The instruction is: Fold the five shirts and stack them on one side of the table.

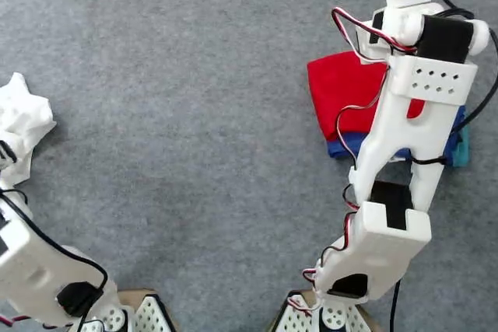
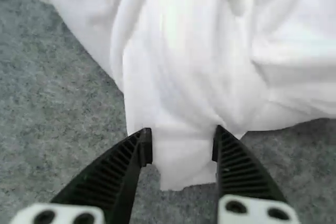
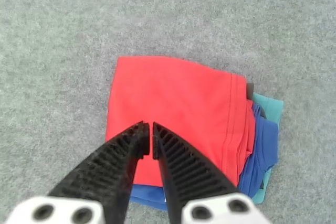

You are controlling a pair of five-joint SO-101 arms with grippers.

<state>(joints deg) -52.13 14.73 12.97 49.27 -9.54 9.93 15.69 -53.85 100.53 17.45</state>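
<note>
Last shirt to fold, seems like. Got left fingers (image 2: 142,144) released, straddling a hem of the crumpled white shirt (image 2: 210,51). Got right fingers (image 3: 144,136) clenched on nothing, over the red shirt (image 3: 173,98) topping the stack (image 3: 261,145). Next up, probably: pinch that hem, drag it flat on the surface (image 1: 194,114).

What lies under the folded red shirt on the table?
A blue shirt lies under the red shirt, and a teal shirt sticks out beneath that. The red shirt covers most of both, so any further layers cannot be seen.
</note>
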